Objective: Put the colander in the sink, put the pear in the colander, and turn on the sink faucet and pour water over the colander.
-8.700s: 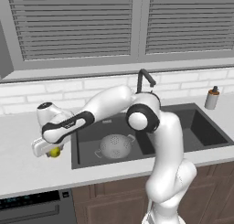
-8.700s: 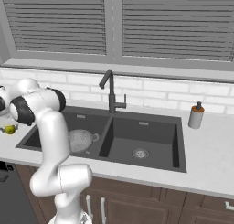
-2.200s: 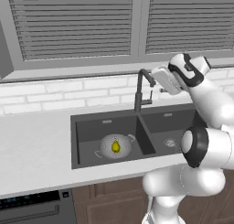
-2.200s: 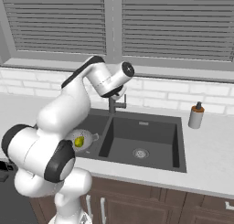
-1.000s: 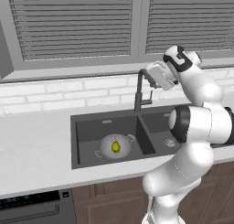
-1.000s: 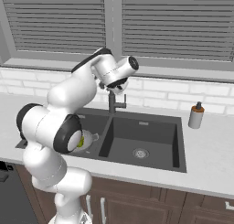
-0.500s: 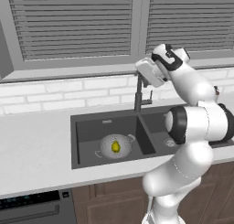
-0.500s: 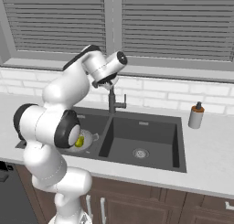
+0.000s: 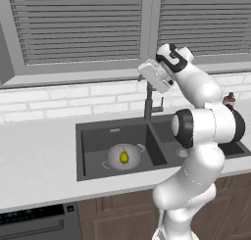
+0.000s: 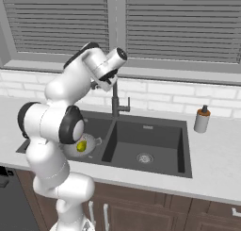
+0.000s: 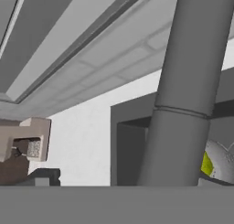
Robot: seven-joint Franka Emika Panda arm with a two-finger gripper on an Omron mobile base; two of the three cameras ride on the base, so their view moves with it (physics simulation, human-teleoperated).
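The silver colander [image 9: 113,158] sits in the left basin of the dark sink [image 9: 91,142], and the yellow-green pear [image 9: 124,157] lies inside it. Both also appear in the right base view, the colander [image 10: 94,141] and pear [image 10: 82,146] partly behind my arm. The tall dark faucet [image 9: 147,103] stands on the divider behind the basins. My gripper [image 9: 147,78] is raised against the top of the faucet's neck [image 10: 115,99], open and holding nothing. Close in the hand view, the faucet pipe [image 11: 189,86] rises right in front of the hand. No water is in view.
A small bottle with an orange top [image 10: 202,119] stands on the counter right of the sink. The right basin with its round drain [image 10: 144,157] holds nothing. A brick backsplash and window sill run close behind the faucet. An appliance front [image 9: 34,223] sits below the left counter.
Over the last second my hand swung left from beside the faucet's top until it was against the neck. Colander and pear have stayed put in the left basin.
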